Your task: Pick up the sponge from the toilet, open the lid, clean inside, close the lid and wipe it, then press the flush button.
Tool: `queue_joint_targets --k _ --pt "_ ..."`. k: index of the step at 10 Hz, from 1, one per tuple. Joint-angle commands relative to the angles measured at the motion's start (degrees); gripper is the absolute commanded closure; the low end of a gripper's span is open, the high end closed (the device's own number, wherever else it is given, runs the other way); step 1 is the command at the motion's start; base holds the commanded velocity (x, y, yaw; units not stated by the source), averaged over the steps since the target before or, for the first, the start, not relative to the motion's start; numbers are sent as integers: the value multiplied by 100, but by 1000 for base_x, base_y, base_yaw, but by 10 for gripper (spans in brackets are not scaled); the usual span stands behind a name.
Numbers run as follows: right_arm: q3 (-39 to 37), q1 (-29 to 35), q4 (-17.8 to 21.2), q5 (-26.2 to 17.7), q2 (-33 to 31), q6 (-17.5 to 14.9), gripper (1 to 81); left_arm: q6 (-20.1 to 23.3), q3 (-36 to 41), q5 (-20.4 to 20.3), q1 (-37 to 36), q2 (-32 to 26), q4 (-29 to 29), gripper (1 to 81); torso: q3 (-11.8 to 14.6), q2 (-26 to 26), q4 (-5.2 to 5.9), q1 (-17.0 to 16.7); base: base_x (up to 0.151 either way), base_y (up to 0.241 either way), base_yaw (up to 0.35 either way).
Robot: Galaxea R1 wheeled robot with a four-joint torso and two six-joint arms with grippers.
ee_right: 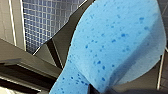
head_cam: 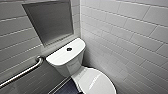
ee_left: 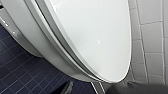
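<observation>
At the right wrist: the sponge (ee_right: 112, 45), bright blue with darker blue speckles, sits close against the camera, lifted clear of any surface.
Right gripper (ee_right: 103, 89): a dark part shows at the sponge's edge; the jaws are closed on the sponge.
Behind the sponge: blue grid-tiled floor (ee_right: 47, 20) and dark angled parts too blurred to name.
Toilet (head_cam: 75, 67): white, glossy, set in the corner where two walls meet.
Lid (head_cam: 98, 82): down flat on the bowl; the left wrist view shows its smooth white surface at close range, edge resting on the rim.
Flush button (head_cam: 69, 49): small, round, dark, in the middle of the tank top (head_cam: 60, 56).
Left gripper (ee_left: 135, 88): a dark blurred shape near the lid's front end; jaw state cannot be told.
Right-hand wall (head_cam: 130, 37): white rectangular tiles, just beside the bowl.
Rear wall: grey tiles with a recessed grey panel (head_cam: 50, 20) above the tank.
Grab bar (head_cam: 22, 72): metal, mounted on the rear wall, left of the tank.
</observation>
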Motion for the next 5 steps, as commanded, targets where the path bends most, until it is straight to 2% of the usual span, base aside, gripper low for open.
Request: queue_joint_targets --k 1,5 --pt "104 0 -133 -309 -169 10 811 -236 0 129 -653 121 -84 10 4 0 0 0 0 0 0" --pt "86 0 -133 -309 -161 36 811 -492 -510 -82 -670 341 -84 10 -40 2 0 2 0 0 0"
